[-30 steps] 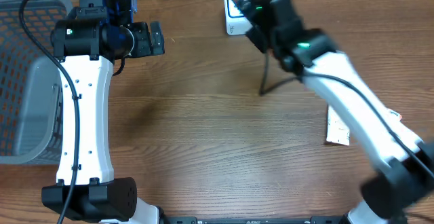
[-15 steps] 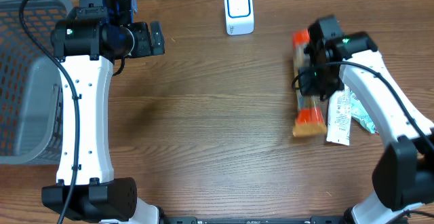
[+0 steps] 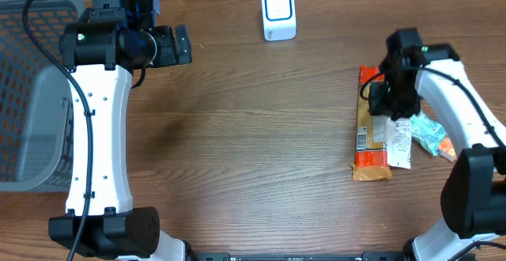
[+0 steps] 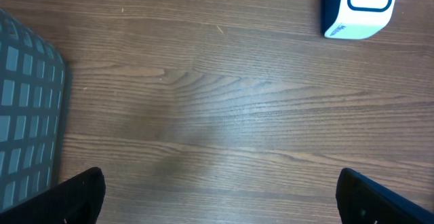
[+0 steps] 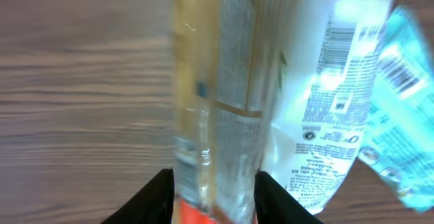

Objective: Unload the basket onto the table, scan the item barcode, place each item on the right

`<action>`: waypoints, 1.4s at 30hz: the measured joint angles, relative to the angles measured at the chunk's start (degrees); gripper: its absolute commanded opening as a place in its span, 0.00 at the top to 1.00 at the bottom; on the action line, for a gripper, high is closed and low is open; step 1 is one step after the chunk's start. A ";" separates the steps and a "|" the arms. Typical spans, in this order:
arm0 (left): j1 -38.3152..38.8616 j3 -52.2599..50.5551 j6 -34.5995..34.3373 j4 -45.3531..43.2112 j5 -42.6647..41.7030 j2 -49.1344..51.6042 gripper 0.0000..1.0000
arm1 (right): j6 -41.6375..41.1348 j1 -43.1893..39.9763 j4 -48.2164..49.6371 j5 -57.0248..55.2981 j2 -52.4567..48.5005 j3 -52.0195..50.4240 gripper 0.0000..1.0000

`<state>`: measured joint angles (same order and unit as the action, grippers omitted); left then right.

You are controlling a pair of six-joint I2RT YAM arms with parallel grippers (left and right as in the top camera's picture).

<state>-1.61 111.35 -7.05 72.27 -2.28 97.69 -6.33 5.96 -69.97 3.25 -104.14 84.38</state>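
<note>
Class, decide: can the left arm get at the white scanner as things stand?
Probably yes: the open left gripper faces the scanner across bare table, with nothing between them.

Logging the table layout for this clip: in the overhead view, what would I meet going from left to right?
grey basket → left hand → white scanner → orange-ended packet → white packet → teal packet

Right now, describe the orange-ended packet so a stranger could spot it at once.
On the wooden table's right side, under the right gripper, lie three packets. Pick the longest packet, the only one with orange ends, left of a white sachet and a teal packet.
</note>
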 measured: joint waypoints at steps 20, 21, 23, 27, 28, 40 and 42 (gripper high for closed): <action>0.00 0.00 0.00 -0.02 0.00 0.00 0.00 | 2.97 6.08 -19.56 6.45 33.35 31.76 0.00; 0.00 0.00 0.00 -0.02 0.02 0.00 0.00 | 2.99 6.08 -20.70 6.36 33.90 31.76 0.00; 0.00 0.00 0.00 -0.02 0.02 0.00 0.00 | 2.99 6.08 -22.75 6.21 34.69 31.74 0.00; 0.00 0.00 0.00 -0.02 0.02 0.00 0.00 | 3.06 6.08 -23.28 4.66 35.71 31.69 0.00; 0.00 0.00 0.00 -0.02 0.02 0.00 0.00 | 3.10 6.05 -22.29 3.76 35.93 31.52 0.00; 0.00 0.00 0.00 -0.04 0.07 0.00 0.00 | 3.17 3.54 15.10 -2.97 50.27 3.50 0.00; 0.00 0.00 0.00 -0.02 0.09 0.00 0.00 | 3.17 2.56 23.26 -3.32 55.95 -6.34 0.00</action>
<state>-1.61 111.35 -7.05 72.25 -2.20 97.69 -3.16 8.51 -46.72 -0.08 -48.18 78.04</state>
